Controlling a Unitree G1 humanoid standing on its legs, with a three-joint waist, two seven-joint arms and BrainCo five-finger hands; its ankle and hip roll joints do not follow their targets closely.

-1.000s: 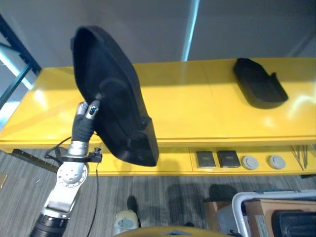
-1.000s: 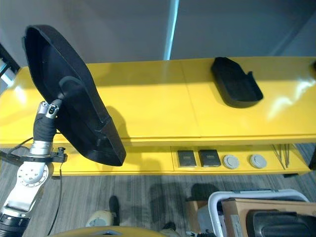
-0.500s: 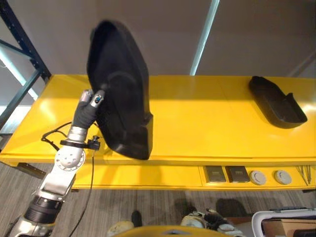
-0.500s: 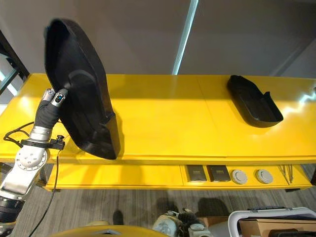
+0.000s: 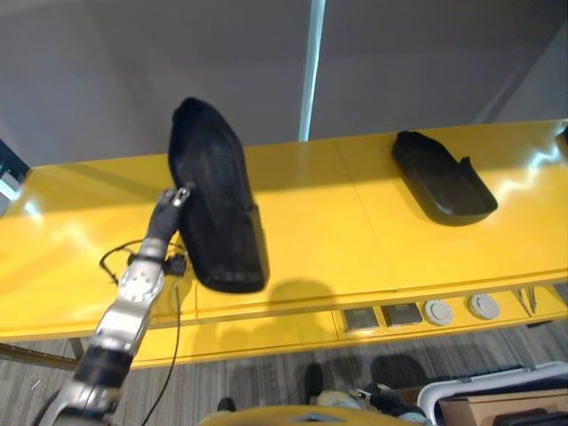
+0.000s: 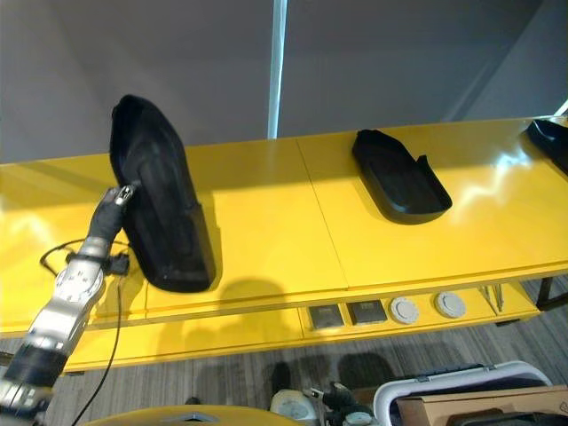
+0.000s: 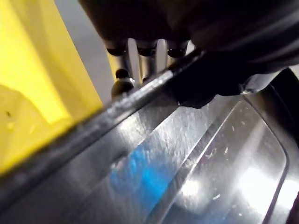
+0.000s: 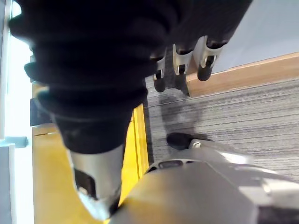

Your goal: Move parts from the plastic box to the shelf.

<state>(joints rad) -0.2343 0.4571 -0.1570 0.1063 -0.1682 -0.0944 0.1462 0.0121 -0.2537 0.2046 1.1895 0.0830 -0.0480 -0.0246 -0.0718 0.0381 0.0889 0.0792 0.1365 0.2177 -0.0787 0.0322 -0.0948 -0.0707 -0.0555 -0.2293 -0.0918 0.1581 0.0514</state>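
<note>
- The large black part (image 5: 216,213) stands tilted on the yellow shelf (image 5: 328,222), its lower end down near the shelf's front edge and its upper end leaning up and back toward the grey wall (image 5: 133,71).
- The left robot hand (image 5: 170,206) is at the part's left rim; in the left wrist view its fingers (image 7: 140,56) curl over the rim with the thumb on the other side, so it has the part pinched by that edge.
- Whether the lower end fully bears on the shelf or hangs just over it cannot be told; the shadow right beside it suggests it is touching or nearly so.
- The step in hand looks like setting the part down. To do it well, I would lower the raised end slowly, pivoting about the end that is down, so the part lies flat instead of dropping.
- A one-edge grip on a part this big gives little control of twist, so it may swing or slide toward the front edge.
- The fingers should let go only once the part rests by itself.
- A second black part (image 6: 398,175) already lies flat further right, well apart, a fair guide for how this one should lie.
- The right robot hand (image 8: 187,60) hangs by the floor with relaxed fingers, holding nothing.
</note>
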